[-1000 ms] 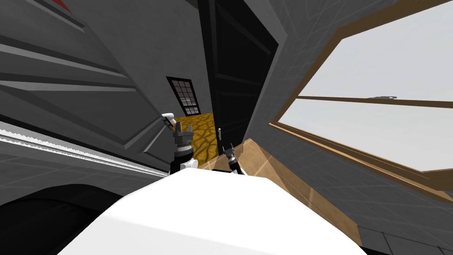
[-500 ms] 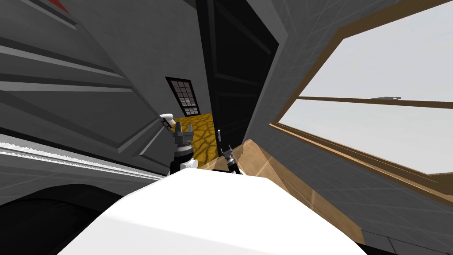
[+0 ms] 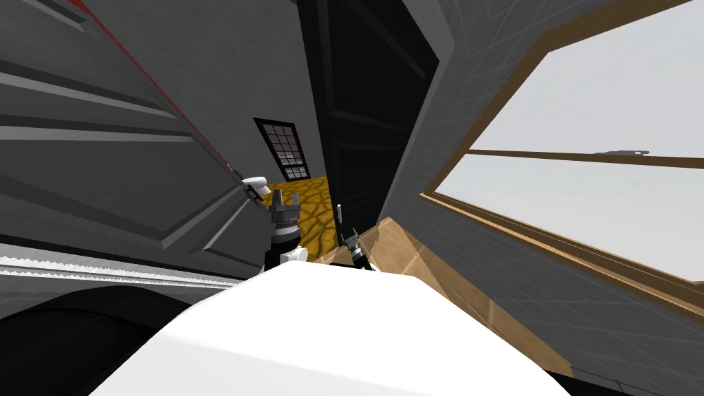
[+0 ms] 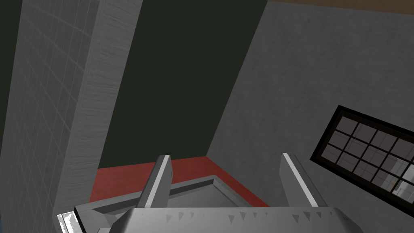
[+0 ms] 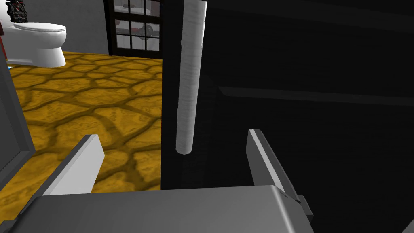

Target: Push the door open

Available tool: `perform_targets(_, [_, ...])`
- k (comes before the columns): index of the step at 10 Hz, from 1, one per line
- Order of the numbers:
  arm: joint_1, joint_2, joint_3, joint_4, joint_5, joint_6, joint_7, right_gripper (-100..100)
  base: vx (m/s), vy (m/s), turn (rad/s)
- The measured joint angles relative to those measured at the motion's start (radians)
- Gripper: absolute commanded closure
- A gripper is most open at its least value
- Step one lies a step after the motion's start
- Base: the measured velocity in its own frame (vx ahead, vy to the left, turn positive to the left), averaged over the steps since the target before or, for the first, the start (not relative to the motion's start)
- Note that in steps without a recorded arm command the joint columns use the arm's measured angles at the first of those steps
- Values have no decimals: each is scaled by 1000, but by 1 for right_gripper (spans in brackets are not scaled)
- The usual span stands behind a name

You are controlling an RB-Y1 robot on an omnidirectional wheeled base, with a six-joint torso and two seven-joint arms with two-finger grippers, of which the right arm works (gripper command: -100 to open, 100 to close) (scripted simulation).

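Beside my left gripper (image 3: 286, 199), a grey door (image 3: 137, 158) with a red wall behind it is standing open, close by the spread, empty fingers (image 4: 155, 186). My right gripper (image 3: 350, 235) is holding nothing too, fingers apart, pointing at a pale handle (image 5: 189, 77) on a dark door (image 3: 371, 124). Yellow floor (image 5: 81, 109) and a toilet (image 5: 38, 36) are showing between the doors.

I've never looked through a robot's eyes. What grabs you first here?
The bright yellow, stone-patterned floor showing past the dark door, ajar straight ahead. In the right wrist view my open right hand faces the door's pale handle bar, with a white toilet on that floor beyond. A big wood-framed window takes the head view's right side.
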Motion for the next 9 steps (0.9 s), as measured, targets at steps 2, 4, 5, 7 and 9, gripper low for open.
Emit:
perform_targets(2, [-20,3,21,48,-7,-11,-40,-100,84,11,-9])
perform_targets(4, [-35,4,45,83,-15,-15,-79,-100,128,6,-10])
perform_targets(5, [-43,6,56,103,-18,-17,-97,-100,117,18,-11])
perform_targets(7, [-61,11,78,145,-26,-25,-135,-100,101,10,-6])
perform_targets(9, [-62,8,77,148,-27,-25,-138,-100,123,62,30])
